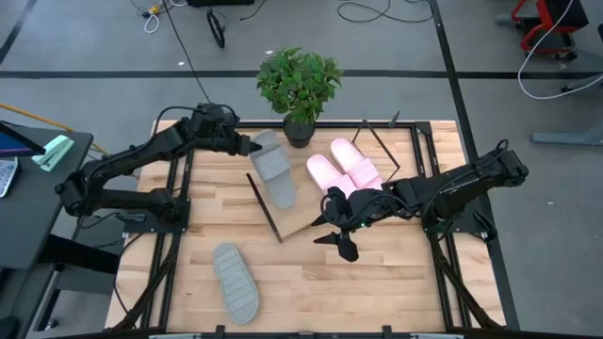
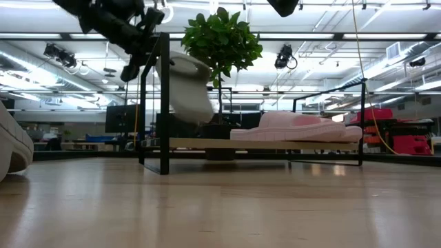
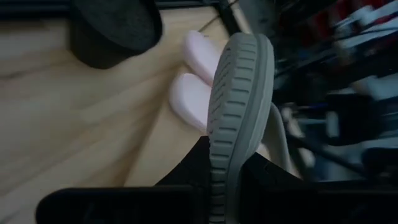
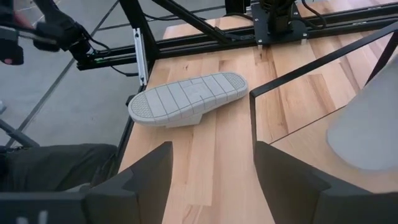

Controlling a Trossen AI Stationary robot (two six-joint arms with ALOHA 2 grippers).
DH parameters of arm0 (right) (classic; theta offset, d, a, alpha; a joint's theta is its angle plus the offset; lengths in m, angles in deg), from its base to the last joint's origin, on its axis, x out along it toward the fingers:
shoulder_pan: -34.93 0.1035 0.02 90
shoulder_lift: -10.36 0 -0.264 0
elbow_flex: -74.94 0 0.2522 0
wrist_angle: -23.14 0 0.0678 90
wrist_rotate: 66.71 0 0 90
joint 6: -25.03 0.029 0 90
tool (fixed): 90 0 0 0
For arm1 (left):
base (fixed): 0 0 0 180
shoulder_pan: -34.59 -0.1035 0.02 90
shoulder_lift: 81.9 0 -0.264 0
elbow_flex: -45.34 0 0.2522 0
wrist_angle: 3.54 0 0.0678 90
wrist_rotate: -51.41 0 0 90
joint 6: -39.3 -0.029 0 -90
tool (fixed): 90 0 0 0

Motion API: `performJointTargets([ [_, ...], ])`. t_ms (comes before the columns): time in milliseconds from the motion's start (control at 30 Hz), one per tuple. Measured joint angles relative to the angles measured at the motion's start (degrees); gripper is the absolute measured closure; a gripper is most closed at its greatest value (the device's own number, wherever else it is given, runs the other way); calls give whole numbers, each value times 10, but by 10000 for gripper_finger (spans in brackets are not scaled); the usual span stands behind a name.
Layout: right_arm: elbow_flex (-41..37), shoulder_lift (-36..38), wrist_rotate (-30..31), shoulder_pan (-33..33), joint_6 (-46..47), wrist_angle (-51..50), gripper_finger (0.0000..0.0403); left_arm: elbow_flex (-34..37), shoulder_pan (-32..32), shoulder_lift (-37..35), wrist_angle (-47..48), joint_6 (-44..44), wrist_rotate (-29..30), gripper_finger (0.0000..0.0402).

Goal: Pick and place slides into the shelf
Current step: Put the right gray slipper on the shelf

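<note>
L→R we log: spare grey slide sole-up on table, L gripper clamped on 2nd grey slide over shelf for placing, pink pair already shelved, R gripper part open, empty, facing spare.

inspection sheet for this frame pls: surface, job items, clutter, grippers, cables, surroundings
Surface: light-wood tabletop, black frame.
Job's things: pale pink foam slide pair on the slanted wooden shelf; one grey foam slide held over the shelf; second grey slide sole-up on the tabletop.
Clutter: potted green plant at the far edge.
Grippers: left gripper shut on the grey slide; right gripper open, empty.
Cables: loose on the floor.
Surroundings: lab room; person's leg seen beside the table.
</note>
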Motion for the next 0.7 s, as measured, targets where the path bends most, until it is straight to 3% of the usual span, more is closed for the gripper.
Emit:
performJointTargets([
  [267,0,0,0,2,0,0,173,116,-43,-2,-149,73,-72,359],
  [700,0,0,12,11,0,0,173,272,-69,-2,-349,150,-121,359],
])
